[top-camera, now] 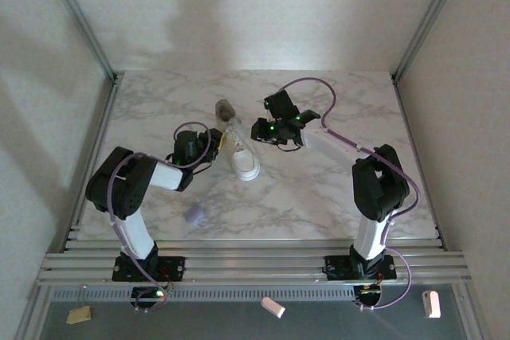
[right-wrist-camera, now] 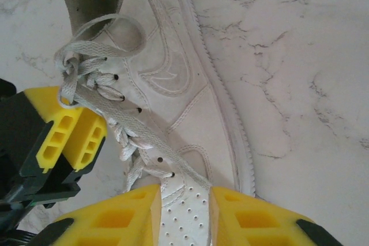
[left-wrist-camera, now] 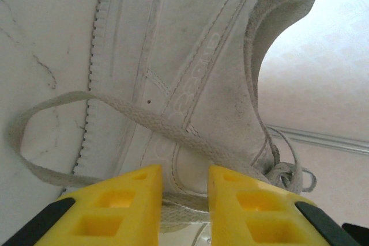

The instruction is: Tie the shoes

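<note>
The white low-top shoe (top-camera: 241, 151) lies mid-table, toe towards the arms. My left gripper (top-camera: 213, 146) is at its left side. In the left wrist view the shoe's side wall (left-wrist-camera: 190, 56) is close ahead, and a lace (left-wrist-camera: 173, 131) loops out onto the marble. One strand crosses the narrow gap of the left gripper (left-wrist-camera: 184, 171), whose jaws stand apart. My right gripper (top-camera: 259, 130) is on the shoe's other side. In its view the right gripper (right-wrist-camera: 184, 191) straddles the perforated toe box (right-wrist-camera: 190, 223), jaws apart. A lace strand (right-wrist-camera: 132, 122) runs slantwise to its right finger's inner edge.
The left gripper (right-wrist-camera: 74, 120) shows beside the eyelets in the right wrist view. A small lavender blob (top-camera: 193, 213) lies on the marble table (top-camera: 335, 197) near the left arm. Metal frame posts and white walls close in three sides. Rails (top-camera: 255, 260) run along the near edge.
</note>
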Available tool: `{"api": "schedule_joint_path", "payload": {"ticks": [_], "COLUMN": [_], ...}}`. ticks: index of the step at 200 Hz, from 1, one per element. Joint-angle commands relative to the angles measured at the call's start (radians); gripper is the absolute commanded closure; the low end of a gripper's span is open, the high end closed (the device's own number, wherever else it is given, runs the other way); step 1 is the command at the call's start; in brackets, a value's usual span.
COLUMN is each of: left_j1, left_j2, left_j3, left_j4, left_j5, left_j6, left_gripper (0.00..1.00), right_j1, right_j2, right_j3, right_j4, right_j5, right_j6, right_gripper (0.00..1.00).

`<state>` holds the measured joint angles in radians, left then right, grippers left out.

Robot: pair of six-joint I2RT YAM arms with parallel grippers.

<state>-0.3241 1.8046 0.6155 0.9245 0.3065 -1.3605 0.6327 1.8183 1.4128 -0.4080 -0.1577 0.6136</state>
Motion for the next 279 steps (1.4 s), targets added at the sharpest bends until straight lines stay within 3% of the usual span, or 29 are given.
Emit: {"api": "schedule_joint_path", "payload": {"ticks": [1,78,137,154,221,279], "left_j1": [-0.007,-0.011,-0.003,0.007,0.033,0.04], "left_j2": [0.022,0.074,0.085,0.067,-0.068,-0.094], "left_j3": [0.024,0.046,0.046,0.04,-0.007,-0.041], "left_j4": [0.05,0.084,0.089,0.062,-0.138,-0.196], "left_j5": [0.009,0.019,0.007,-0.003,-0.094,-0.104], "left_j6": [-0.023,-0.051,-0.045,-0.022,0.12,0.174], "left_gripper": [0.74,0.76,0.91,1.0,1.0,1.0], "right_j1": [-0.004,-0.004,-0.004,-0.004,-0.003,-0.004], "right_j2": [-0.039,-0.045,-0.053,-0.054,-0.06,-0.056], "right_j3": [-0.012,-0.017,-0.018,-0.021,-0.028,-0.022], "right_j4": [-0.008,-0.013,-0.017,-0.017,-0.009,-0.008], "right_j5": [0.004,0.009,0.016,0.016,0.014,0.009], "right_j6": [-0.02,-0.024,-0.029,-0.029,-0.029,-0.029], "right_gripper": [0.71,0.71,0.71,0.71,0.72,0.72]}}
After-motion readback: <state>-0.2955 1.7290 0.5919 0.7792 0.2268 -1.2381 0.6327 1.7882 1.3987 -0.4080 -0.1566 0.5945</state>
